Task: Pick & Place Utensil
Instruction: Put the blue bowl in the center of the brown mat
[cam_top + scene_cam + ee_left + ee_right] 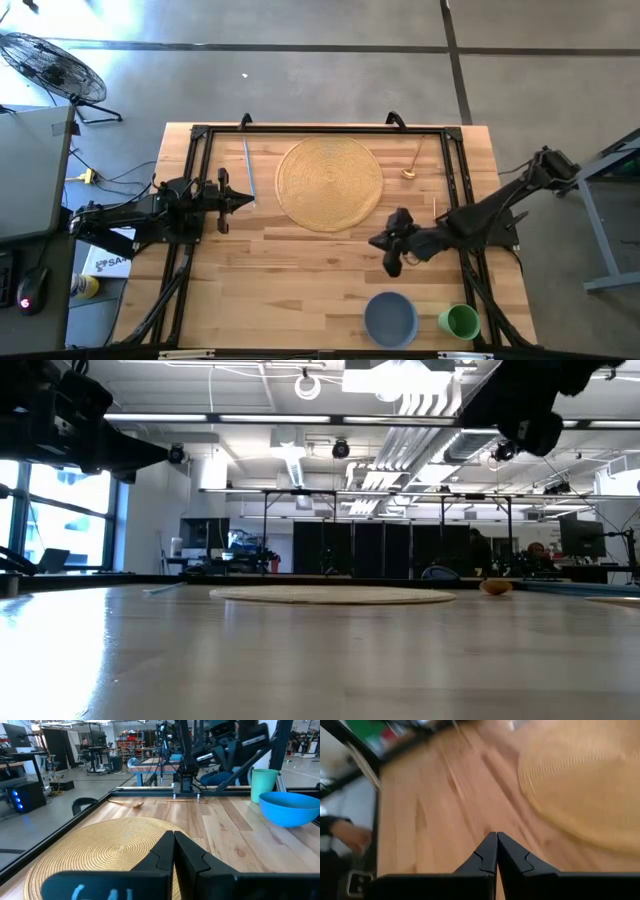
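A gold spoon (411, 166) lies flat on the wood near the table's far right corner, also seen in the left wrist view (127, 803) and the low view (495, 587). A thin silvery utensil (247, 166) lies left of the round woven placemat (330, 183). My left gripper (249, 203) is shut and hovers at the placemat's left edge, touching nothing. My right gripper (375, 242) is shut too, raised over bare wood just near of the placemat's near right rim. Both wrist views show closed fingertips, the left (174, 845) and the right (496, 846).
A blue bowl (390, 318) and a green cup (460, 320) stand at the table's near right edge. A black frame (190, 200) runs along the left, far and right sides. Bare wood lies near of the placemat.
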Tool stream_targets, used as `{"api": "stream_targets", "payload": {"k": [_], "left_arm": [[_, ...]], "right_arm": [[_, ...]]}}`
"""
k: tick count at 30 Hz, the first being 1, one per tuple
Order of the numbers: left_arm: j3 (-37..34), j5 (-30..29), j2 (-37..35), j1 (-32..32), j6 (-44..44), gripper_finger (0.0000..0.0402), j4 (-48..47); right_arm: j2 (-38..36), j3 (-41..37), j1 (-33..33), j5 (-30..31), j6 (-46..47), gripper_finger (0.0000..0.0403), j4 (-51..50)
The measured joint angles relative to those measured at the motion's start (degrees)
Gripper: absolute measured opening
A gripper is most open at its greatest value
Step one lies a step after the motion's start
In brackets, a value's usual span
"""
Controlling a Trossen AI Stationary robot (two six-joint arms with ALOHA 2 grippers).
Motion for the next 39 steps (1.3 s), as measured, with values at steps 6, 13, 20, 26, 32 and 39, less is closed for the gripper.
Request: {"api": "stream_targets", "payload": {"k": [6,13,20,26,32,39], "left_arm": [[0.0,-0.01,0.0,0.01,0.0,0.0001,-0.02],[0.0,0.0,0.0,0.0,0.0,0.0001,-0.02],[0.0,0.0,0.0,0.01,0.0,0.0001,-0.02],[0.0,0.0,0.0,0.01,0.0,0.0001,-0.02],[0.0,-0.02,0.0,0.01,0.0,0.0001,-0.02],[0.0,-0.01,0.0,0.0,0.0,0.0001,-0.01]], "right_arm": [[10.58,18.38,0.04,-13.17,8.7,0.0,-23.92],[21.54,33.05,0.04,-28.08,14.2,0.0,-44.05],[26.12,34.02,0.04,-35.25,16.18,0.0001,-44.35],[26.65,31.63,0.25,-39.63,19.6,0.0043,-44.39],[26.65,29.86,0.56,-37.65,14.86,0.0113,-43.07],[26.65,26.94,1.38,-35.05,4.61,0.0152,-39.06]]}}
